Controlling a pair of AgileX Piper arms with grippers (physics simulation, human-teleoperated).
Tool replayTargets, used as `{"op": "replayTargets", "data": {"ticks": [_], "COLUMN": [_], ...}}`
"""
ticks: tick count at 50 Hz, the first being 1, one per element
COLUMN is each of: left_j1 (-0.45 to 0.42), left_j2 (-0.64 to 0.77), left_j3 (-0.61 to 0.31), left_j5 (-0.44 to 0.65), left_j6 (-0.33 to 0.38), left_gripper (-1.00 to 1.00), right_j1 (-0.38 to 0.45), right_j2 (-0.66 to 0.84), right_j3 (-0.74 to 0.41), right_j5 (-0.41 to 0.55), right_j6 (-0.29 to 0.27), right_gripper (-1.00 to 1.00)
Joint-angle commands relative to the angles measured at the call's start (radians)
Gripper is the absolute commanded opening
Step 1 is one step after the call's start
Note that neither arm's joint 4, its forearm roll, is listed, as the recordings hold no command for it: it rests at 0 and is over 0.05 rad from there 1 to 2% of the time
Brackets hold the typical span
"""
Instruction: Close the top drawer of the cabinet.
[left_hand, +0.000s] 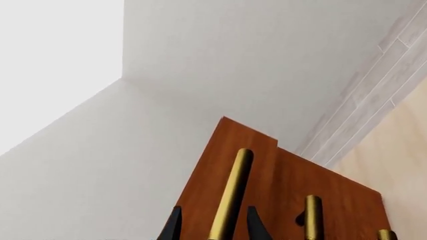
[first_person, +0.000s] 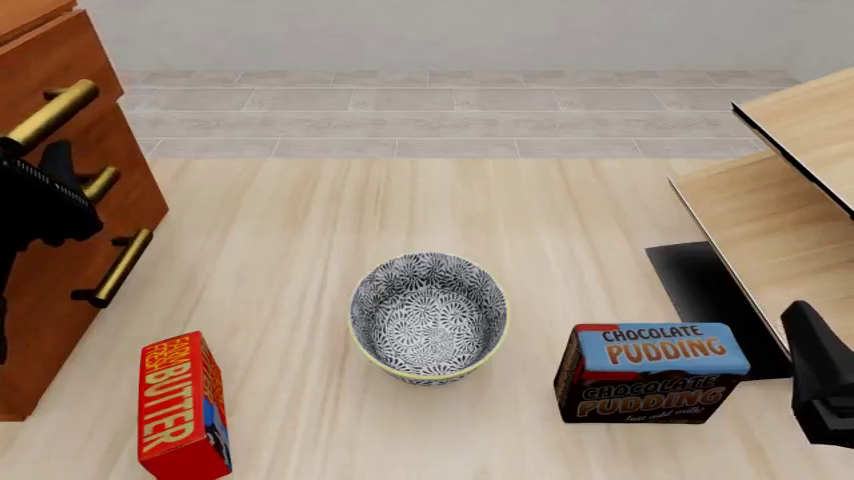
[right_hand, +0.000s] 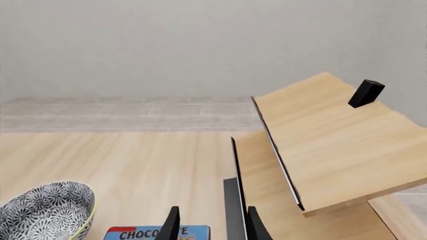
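Observation:
The reddish-brown cabinet (first_person: 60, 290) stands at the left edge of the front view. Its top drawer (left_hand: 213, 165) sits proud of the drawer fronts below it, so it is slightly open. The drawer's brass bar handle (left_hand: 231, 192) (first_person: 54, 112) runs between the two fingers of my left gripper (left_hand: 215, 225) (first_person: 54, 165). That gripper is open, with a small gap on each side of the bar. My right gripper (right_hand: 212, 225) (first_person: 817, 380) is open and empty at the near right, to the right of the pudding box.
A patterned bowl (first_person: 429, 317) sits mid-table. A red butter box (first_person: 180, 405) lies near the cabinet's foot and a chocolate pudding box (first_person: 651, 372) at the right. Pale wood furniture with black edges (first_person: 787, 200) fills the right side. The lower drawers carry brass handles (first_person: 118, 265).

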Motion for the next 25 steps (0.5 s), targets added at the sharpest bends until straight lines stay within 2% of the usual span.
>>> {"op": "replayTargets", "data": {"ticks": [1,25], "left_j1": [0.039,0.066], "left_j2": [0.002,0.011], "left_j3": [-0.005,-0.021], "left_j5": [-0.011,-0.011], "left_j6": [0.006,0.005], "left_gripper": [1.0,1.0], "right_j1": [0.005,0.009], "right_j2": [0.0,0.0], "right_j3": [-0.011,0.002], "right_j5": [-0.002,-0.006], "right_j6": [0.0,-0.001], "right_gripper": [1.0,1.0]}}
